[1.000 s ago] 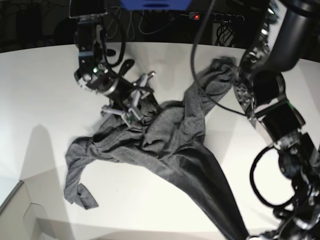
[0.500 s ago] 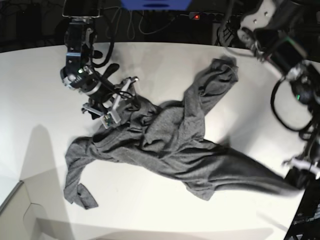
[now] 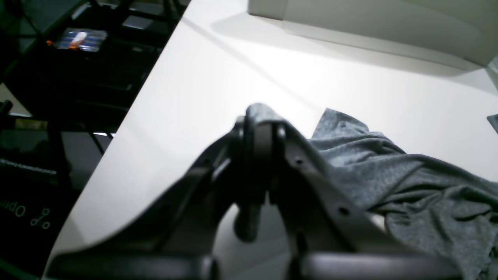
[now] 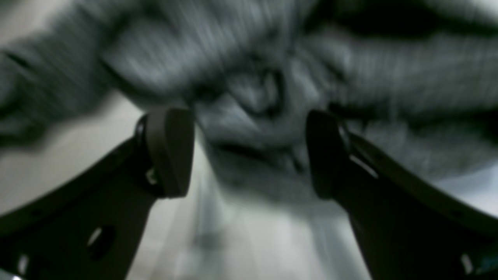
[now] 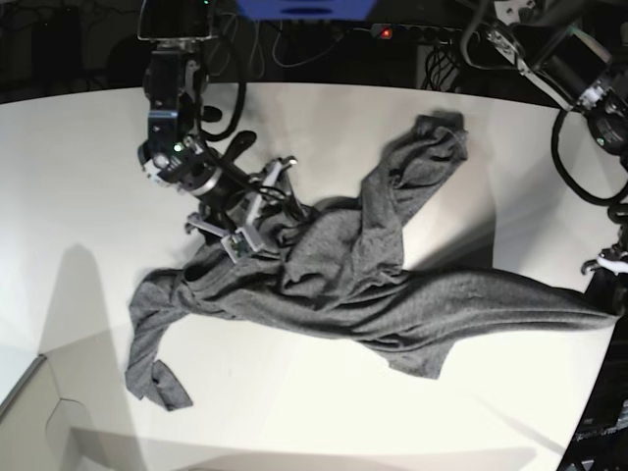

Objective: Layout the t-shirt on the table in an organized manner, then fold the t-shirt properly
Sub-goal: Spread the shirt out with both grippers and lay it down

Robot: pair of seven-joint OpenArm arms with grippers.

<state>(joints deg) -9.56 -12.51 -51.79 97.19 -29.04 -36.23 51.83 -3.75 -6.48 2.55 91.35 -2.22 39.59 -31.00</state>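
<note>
The t-shirt (image 5: 343,265) is a heathered dark grey knit, soft and super wrinkly, sprawled across the middle of the white surface (image 5: 78,177) in a messy branching shape. One lobe reaches up toward the far edge, another trails off to the near left with a small curled flap at its tip, and a long tapered tongue stretches up off the surface to the base view's right, narrowing to a point up near the surface edge. The surface itself is smooth, matte and plain, with a curved far rim, and dark clutter and cables sit behind it.

The right end effector (image 5: 257,214) sits at the bunched-up middle-left of the cloth with its dark fingers (image 4: 171,151) spread wide. The right wrist view is blurry, but grey folds show between and beyond the two pads, and nothing looks clamped.

The left end effector (image 3: 258,128) is pinched closed on a thin bit of the t-shirt, with fabric draped over its tip and running off to the side in soft ridges. It sits up near the surface's side edge, dark floor space just beyond.

Lots of bare white room on the left and along the near side.
</note>
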